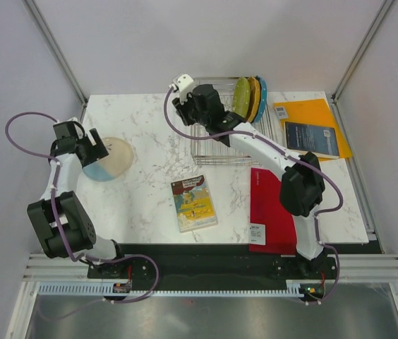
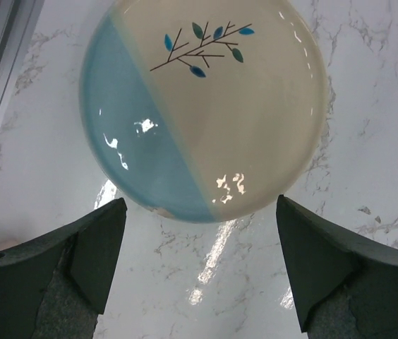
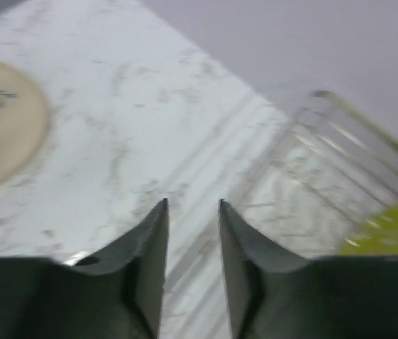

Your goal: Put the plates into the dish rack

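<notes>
cream-and-blue plate (image 2: pixel 202 106) lies just beyond left pincer (image 2: pixel 200 236).

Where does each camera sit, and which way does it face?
Top: above and behind, looking down on the table; left arm and right arm show.
Left wrist: on that wrist, looks down past the left gripper at the cream-blue plate.
Right wrist: on that wrist, looks across the table past the right gripper toward rack and green plate.
Shared: cream-blue plate, all three.
</notes>
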`<act>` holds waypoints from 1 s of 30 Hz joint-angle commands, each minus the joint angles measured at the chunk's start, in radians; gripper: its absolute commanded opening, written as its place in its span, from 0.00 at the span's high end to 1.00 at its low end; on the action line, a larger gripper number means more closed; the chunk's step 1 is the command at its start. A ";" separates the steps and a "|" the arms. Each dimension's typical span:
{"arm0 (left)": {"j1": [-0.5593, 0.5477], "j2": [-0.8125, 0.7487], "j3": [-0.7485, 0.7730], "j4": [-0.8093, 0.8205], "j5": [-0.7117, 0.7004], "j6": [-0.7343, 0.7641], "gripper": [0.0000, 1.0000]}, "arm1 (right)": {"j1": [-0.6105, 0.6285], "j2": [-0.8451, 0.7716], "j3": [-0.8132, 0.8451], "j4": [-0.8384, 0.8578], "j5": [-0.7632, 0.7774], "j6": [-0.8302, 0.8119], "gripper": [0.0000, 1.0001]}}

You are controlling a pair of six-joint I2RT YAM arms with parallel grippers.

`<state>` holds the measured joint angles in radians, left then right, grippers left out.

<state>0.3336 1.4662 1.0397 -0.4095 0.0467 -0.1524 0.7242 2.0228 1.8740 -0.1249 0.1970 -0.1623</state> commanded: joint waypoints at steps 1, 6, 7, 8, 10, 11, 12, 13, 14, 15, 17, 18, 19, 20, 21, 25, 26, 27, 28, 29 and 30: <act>0.015 -0.047 0.091 -0.025 0.080 0.042 0.10 | -0.005 0.102 0.089 -0.041 -0.707 0.038 0.68; 0.016 -0.190 0.089 -0.116 0.182 0.100 0.10 | 0.043 0.330 0.330 -0.033 -0.789 0.125 0.81; 0.016 -0.248 0.079 -0.133 0.189 0.109 0.09 | 0.063 0.359 0.359 -0.025 -0.780 0.133 0.79; 0.016 -0.282 0.074 -0.147 0.199 0.111 0.09 | 0.070 0.384 0.387 -0.004 -0.769 0.141 0.76; 0.015 -0.337 0.060 -0.190 0.206 0.113 0.08 | 0.098 0.453 0.447 0.027 -0.745 0.161 0.75; 0.016 -0.392 0.056 -0.202 0.208 0.109 0.07 | 0.107 0.494 0.464 0.053 -0.731 0.190 0.74; 0.018 -0.414 0.048 -0.228 0.208 0.106 0.07 | 0.118 0.511 0.494 0.063 -0.720 0.199 0.74; 0.018 -0.440 0.048 -0.238 0.208 0.096 0.07 | 0.138 0.528 0.507 0.073 -0.693 0.210 0.73; 0.018 -0.476 0.048 -0.251 0.208 0.088 0.07 | 0.147 0.554 0.514 0.089 -0.677 0.216 0.73; 0.018 -0.495 0.057 -0.279 0.209 0.079 0.07 | 0.156 0.566 0.525 0.097 -0.660 0.221 0.73; 0.016 -0.547 0.069 -0.301 0.212 0.053 0.07 | 0.181 0.600 0.534 0.117 -0.617 0.239 0.71; 0.016 -0.564 0.075 -0.305 0.211 0.033 0.06 | 0.191 0.614 0.543 0.148 -0.608 0.244 0.70; 0.018 -0.581 0.079 -0.308 0.206 0.024 0.05 | 0.198 0.628 0.548 0.160 -0.578 0.247 0.68; 0.018 -0.599 0.080 -0.310 0.217 0.016 0.05 | 0.204 0.658 0.556 0.181 -0.556 0.242 0.67; 0.018 -0.624 0.088 -0.308 0.223 0.008 0.05 | 0.214 0.674 0.585 0.185 -0.538 0.238 0.67; 0.018 -0.653 0.121 -0.333 0.272 -0.024 0.04 | 0.227 0.757 0.645 0.220 -0.452 0.254 0.63; 0.016 -0.655 0.129 -0.350 0.297 -0.033 0.04 | 0.228 0.775 0.651 0.243 -0.406 0.263 0.61; 0.018 -0.664 0.143 -0.357 0.311 -0.050 0.04 | 0.234 0.781 0.651 0.257 -0.371 0.267 0.59; 0.018 -0.667 0.149 -0.365 0.321 -0.059 0.04 | 0.236 0.787 0.649 0.284 -0.345 0.268 0.55; 0.018 -0.672 0.155 -0.371 0.341 -0.067 0.04 | 0.236 0.806 0.657 0.292 -0.329 0.271 0.54; 0.018 -0.673 0.164 -0.377 0.354 -0.075 0.04 | 0.238 0.818 0.671 0.298 -0.326 0.271 0.53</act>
<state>0.3470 0.8120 1.1446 -0.7475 0.3096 -0.1577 0.9627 2.7930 2.4760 0.0650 -0.2428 0.0841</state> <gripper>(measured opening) 0.956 0.452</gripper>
